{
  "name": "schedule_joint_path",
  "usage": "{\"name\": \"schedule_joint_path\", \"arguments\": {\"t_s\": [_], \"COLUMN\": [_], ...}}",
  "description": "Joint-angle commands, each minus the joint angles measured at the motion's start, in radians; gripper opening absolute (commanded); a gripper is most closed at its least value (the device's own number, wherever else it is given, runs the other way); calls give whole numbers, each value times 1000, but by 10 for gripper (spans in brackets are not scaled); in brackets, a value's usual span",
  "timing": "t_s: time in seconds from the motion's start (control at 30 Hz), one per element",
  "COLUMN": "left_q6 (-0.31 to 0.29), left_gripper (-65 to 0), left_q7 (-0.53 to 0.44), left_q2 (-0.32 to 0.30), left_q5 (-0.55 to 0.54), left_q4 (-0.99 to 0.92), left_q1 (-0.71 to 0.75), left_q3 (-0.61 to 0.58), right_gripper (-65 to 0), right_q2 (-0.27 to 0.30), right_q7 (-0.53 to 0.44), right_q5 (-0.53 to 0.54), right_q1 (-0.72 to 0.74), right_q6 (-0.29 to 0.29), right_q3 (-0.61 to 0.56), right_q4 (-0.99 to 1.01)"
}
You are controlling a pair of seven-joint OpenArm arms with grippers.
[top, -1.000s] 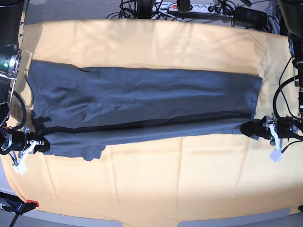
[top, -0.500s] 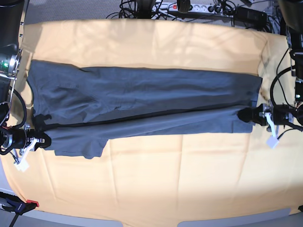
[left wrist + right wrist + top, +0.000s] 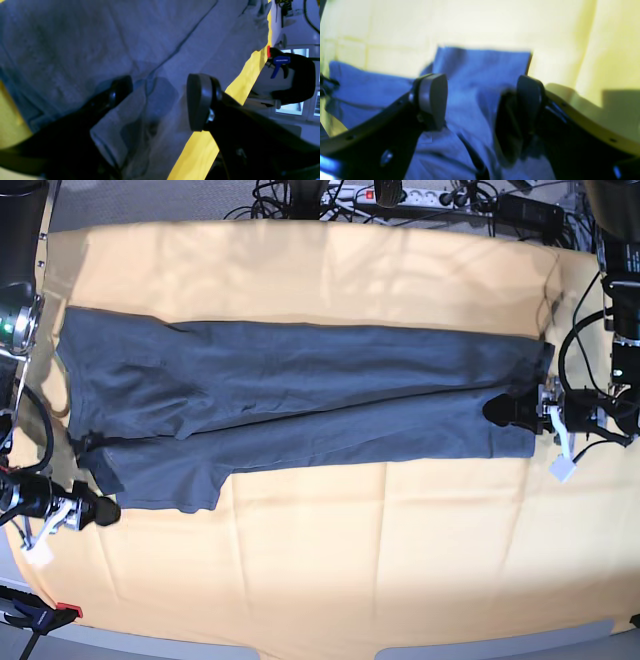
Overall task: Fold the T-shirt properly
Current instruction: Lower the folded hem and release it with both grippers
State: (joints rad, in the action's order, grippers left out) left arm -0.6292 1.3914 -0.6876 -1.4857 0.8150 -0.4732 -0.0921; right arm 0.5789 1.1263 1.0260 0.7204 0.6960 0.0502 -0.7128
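— Where do we see the dark slate-grey cotton T-shirt [image 3: 300, 415]?
— Flat along the orange-yellow cloth-covered worktop [image 3: 330, 570], long edge folded over.
— Our pincers?
— Left pincer [image 3: 160, 100] and right pincer [image 3: 480, 100] both spread apart, gripping nothing.

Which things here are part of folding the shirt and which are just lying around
Part of the job:
- T-shirt, folded lengthwise on the orange-yellow cloth
- left gripper, open at the shirt's end
- right gripper, open, beside the other end

Just lying about:
- power strip and cables behind the table
- clamp at the table edge
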Motion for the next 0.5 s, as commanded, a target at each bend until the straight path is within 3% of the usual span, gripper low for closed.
{"name": "schedule_joint_path", "arguments": {"t_s": [0.0,0.17,0.37,0.47], "left_q6": [-2,-2,-2,-2], "left_gripper": [-277,-277,-277,-277], "left_q7": [5,5,5,5], "left_q2": [-22,-21,-22,-22], "left_q5": [2,2,2,2], "left_q4": [11,10,10,10], "left_q1": [-20,-20,-20,-20], "left_q3": [8,8,8,8], "right_gripper": [-199,-199,-199,-200], "right_q2": [5,-70,-119,-122], "right_q7": [-28,-181,-304,-380], "right_q5": [9,-249,-406,-483], "right_q1": [37,29,-4,-21], "right_q6": [2,-12,-111,-223], "right_q3": [7,6,7,7], "right_q4": [-15,-13,-11,-11]}}
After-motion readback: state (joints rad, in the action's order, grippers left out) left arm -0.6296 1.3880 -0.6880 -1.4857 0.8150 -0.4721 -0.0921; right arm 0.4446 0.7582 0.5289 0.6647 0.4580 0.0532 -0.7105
